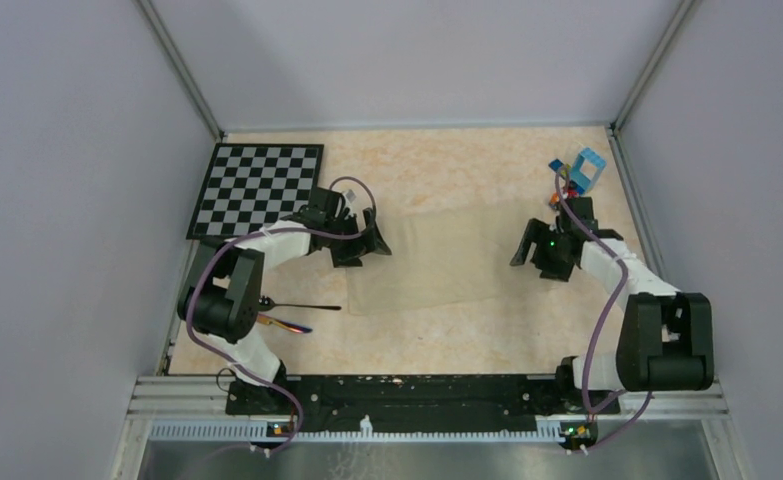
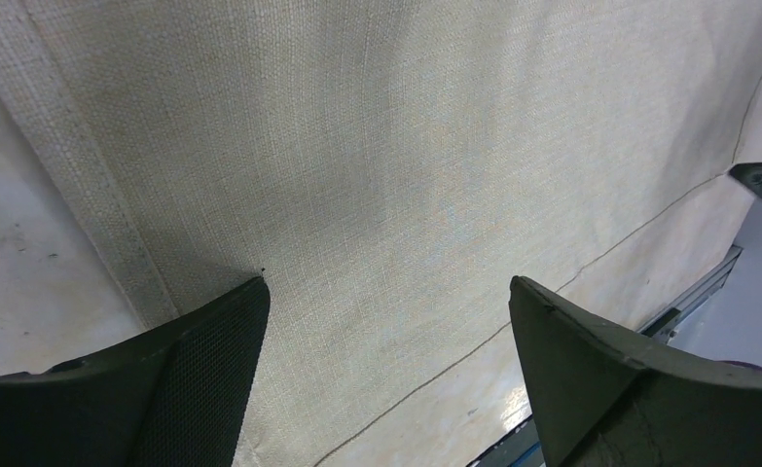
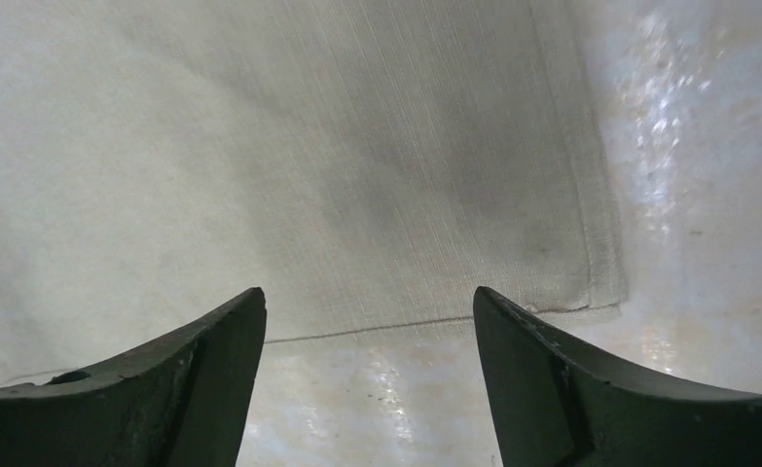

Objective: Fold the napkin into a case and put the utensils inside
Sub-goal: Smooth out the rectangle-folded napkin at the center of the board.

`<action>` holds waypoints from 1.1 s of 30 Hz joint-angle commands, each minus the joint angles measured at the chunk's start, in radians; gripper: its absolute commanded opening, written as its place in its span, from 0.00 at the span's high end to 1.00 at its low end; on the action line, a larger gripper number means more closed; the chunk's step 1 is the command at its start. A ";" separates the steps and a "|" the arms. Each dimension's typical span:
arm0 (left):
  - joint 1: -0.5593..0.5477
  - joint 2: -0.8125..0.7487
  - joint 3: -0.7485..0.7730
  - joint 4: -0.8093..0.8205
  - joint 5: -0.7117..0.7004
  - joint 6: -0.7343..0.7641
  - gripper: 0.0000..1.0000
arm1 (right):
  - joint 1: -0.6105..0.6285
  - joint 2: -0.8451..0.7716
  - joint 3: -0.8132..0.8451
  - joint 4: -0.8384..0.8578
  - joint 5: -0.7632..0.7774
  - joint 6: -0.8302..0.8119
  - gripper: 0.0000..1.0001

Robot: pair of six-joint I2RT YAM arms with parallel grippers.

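Currently napkin (image 1: 437, 262) flat; left claw (image 2: 388, 282), right claw (image 3: 369, 292) agape over opposite edges.

On your right wrist cam, the right gripper (image 3: 367, 292) hangs over the napkin (image 3: 308, 165) with its jaws spread wide. You see both dark fingers (image 3: 192, 389) at the bottom of frame. The cloth lies flat and fills the top and left. Its hemmed edge (image 3: 591, 195) runs down the right side to a corner (image 3: 605, 297), just right of the right fingertip. Glossy table (image 3: 717, 195) shows right of the hem and below the near edge. A soft shadow (image 3: 435, 185) sits on the cloth mid-frame.
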State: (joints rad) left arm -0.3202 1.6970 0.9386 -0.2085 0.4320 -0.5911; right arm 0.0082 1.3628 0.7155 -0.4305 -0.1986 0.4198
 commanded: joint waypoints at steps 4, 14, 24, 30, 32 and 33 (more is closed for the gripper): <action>0.012 -0.039 0.034 -0.076 0.054 0.073 0.01 | 0.012 0.043 0.331 -0.089 0.005 -0.066 0.19; 0.043 0.134 0.259 0.018 0.073 -0.040 0.01 | 0.019 0.431 0.442 0.412 -0.429 0.219 0.18; 0.132 0.262 0.269 0.041 -0.027 -0.029 0.01 | -0.077 0.641 0.498 0.495 -0.477 0.201 0.19; 0.173 0.262 0.238 0.015 -0.070 0.012 0.01 | -0.131 0.672 0.533 0.396 -0.446 0.095 0.20; 0.173 0.244 0.251 0.013 -0.030 0.029 0.01 | -0.124 0.639 0.557 0.344 -0.427 0.059 0.20; 0.172 0.230 0.262 0.012 0.006 0.034 0.01 | -0.120 0.620 0.567 0.326 -0.426 0.053 0.20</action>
State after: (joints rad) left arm -0.1719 1.9274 1.2022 -0.1490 0.4839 -0.6342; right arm -0.1101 2.0182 1.2255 -0.0181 -0.6971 0.5816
